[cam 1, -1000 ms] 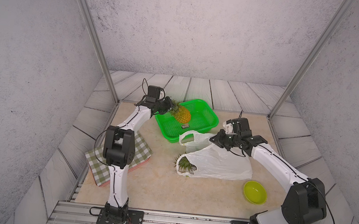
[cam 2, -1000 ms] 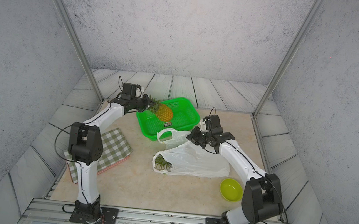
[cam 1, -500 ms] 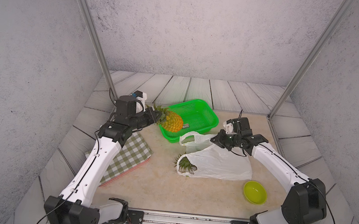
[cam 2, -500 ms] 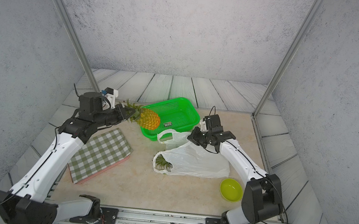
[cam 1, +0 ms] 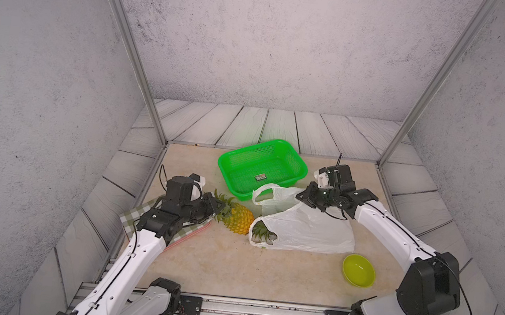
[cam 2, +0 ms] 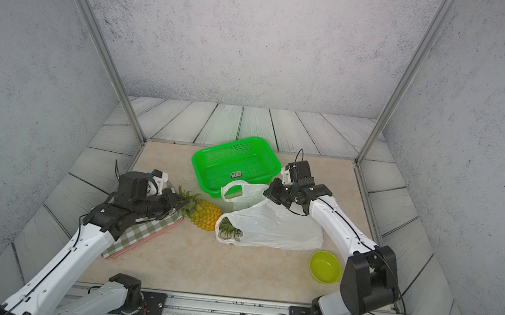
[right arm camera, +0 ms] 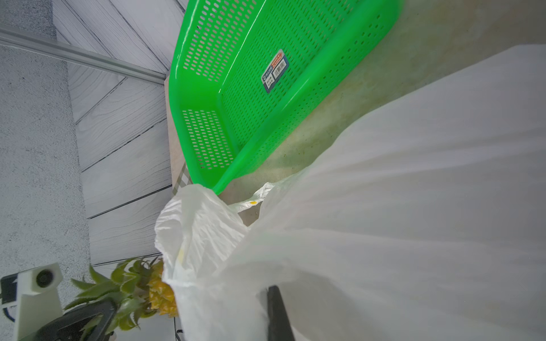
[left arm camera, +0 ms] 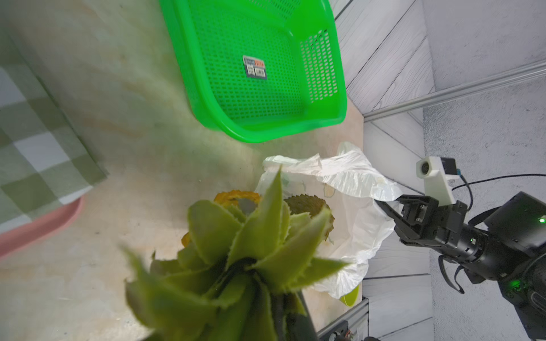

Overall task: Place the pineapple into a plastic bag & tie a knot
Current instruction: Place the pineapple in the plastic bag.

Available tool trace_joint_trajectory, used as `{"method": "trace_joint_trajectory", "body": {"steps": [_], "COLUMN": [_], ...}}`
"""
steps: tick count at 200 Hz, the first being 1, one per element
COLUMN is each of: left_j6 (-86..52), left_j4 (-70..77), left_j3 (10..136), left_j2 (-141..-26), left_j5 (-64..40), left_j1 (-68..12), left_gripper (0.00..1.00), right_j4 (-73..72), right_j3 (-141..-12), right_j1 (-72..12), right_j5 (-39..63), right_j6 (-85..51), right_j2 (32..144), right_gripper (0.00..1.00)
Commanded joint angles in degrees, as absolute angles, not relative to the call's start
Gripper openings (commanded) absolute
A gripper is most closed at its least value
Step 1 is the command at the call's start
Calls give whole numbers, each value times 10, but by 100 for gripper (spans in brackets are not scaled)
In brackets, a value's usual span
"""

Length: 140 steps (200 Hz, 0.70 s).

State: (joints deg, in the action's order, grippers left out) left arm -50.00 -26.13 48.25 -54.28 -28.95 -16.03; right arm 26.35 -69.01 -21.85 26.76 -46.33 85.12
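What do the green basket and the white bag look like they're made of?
The green perforated rectangular basket looks like rigid moulded plastic, glossy: even rows of slots, shine on its rim. The white translucent carrier bag looks like thin plastic film, slightly shiny: it crinkles, drapes, and lets light through.

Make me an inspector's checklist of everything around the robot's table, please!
Surface: beige tabletop, nothing spilled on it.
Job's things: plastic bag lies on its side, its mouth facing the pineapple just outside it. A second pineapple shows its leafy top inside the mouth. No knot seen, handles untied.
Clutter: green basket, empty; yellow-green bowl; checked cloth.
Grippers: left gripper shut on the pineapple's crown; right gripper shut on the bag's upper edge.
Cables: black cables loop beside both arms.
Surroundings: grey walls, metal frame posts.
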Motion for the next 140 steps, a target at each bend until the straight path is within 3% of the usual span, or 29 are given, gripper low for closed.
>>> {"method": "trace_joint_trajectory", "body": {"steps": [1,90,140], "left_j6": [-547,-588,-576], "left_j4": [-129,-39,-68], "left_j3": [495,530,557], "left_j2": [-547,-601,-591], "left_j5": [-320,-313,-318], "left_j1": [-195,-219,-219], "left_gripper": [0,0,0], "right_j4": [262,262,275], "right_j3": [-680,-666,-691], "right_j1": [-223,-253,-260], "right_j5": [274,281,277], "right_j6": [-466,-481,-481], "right_j2": [827,799,802], "right_gripper": [0,0,0]}}
